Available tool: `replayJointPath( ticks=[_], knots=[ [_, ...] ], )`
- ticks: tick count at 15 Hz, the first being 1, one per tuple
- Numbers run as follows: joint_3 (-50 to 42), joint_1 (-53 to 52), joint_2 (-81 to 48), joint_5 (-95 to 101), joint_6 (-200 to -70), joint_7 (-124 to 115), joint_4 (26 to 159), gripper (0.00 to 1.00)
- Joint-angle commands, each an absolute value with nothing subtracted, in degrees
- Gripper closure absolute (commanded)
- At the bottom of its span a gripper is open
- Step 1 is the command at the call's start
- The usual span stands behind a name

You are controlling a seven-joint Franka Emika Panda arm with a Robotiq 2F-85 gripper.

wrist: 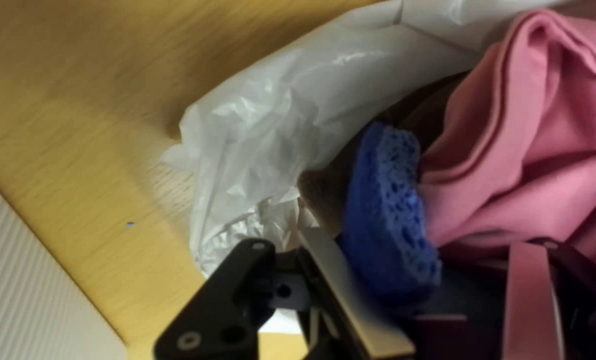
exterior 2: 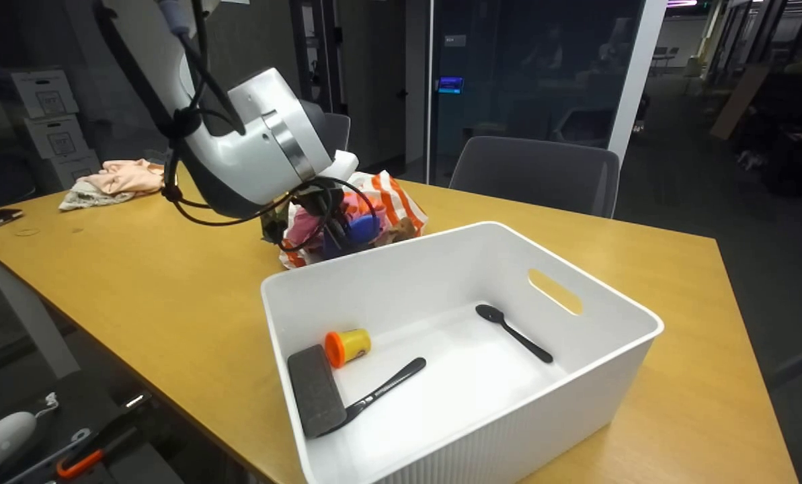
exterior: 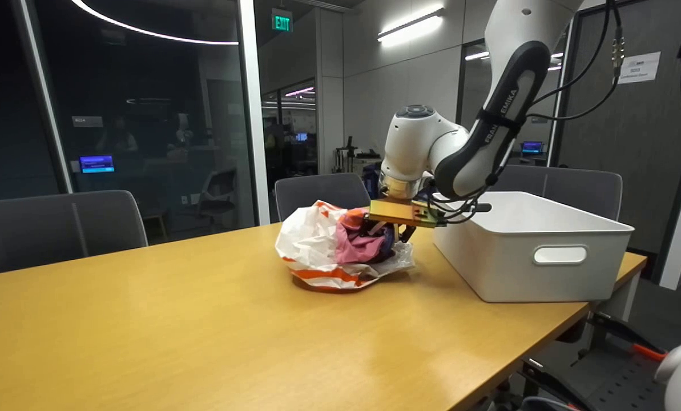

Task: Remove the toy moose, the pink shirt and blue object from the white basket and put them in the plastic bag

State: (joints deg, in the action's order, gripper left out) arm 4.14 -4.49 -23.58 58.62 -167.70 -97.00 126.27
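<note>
The white plastic bag (exterior: 311, 240) with orange stripes lies on the table, its mouth facing the white basket (exterior: 545, 268). In the bag's mouth lie the pink shirt (exterior: 357, 245) and a blue sponge-like object (wrist: 387, 215); the blue object also shows in an exterior view (exterior 2: 364, 228). A brown thing, likely the toy moose (exterior 2: 401, 230), is partly hidden; in the wrist view a brown patch (wrist: 322, 195) shows behind the sponge. My gripper (wrist: 417, 245) is at the bag's mouth, fingers spread wide around the sponge's lower end. The right finger is apart from the sponge; left-finger contact is unclear.
The basket holds a yellow tub with an orange lid (exterior 2: 348, 346), a dark block (exterior 2: 315, 390), a black utensil (exterior 2: 387, 386) and a black spoon (exterior 2: 515, 333). Its tall wall stands close beside the bag. Folded cloths (exterior 2: 122, 180) lie at the table's far end.
</note>
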Motion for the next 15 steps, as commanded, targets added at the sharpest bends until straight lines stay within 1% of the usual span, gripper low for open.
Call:
replayJointPath(
  ticks=[1, 2, 3, 5, 7, 10, 11, 12, 15],
  knots=[
    [-0.26, -7.86, -25.61, 65.85, -170.95, -106.43, 124.42, 0.71],
    [-0.14, -7.49, -25.61, 65.87, -171.00, -106.59, 124.72, 0.70],
    [0.11, -6.98, -25.58, 65.70, -171.05, -105.85, 125.01, 0.64],
    [1.15, -5.70, -25.40, 63.94, -170.53, -103.02, 125.78, 0.48],
    [2.31, -4.48, -24.88, 61.67, -168.72, -99.73, 126.66, 0.34],
    [5.20, -1.23, -23.63, 55.80, -165.96, -90.98, 128.25, 0.10],
    [6.53, 0.17, -23.03, 53.16, -164.93, -87.54, 128.65, 0.03],
    [7.80, 1.52, -22.60, 50.79, -164.20, -84.37, 128.86, 0.00],
    [11.91, 5.76, -20.43, 43.43, -161.66, -75.64, 129.24, 0.00]
  ],
)
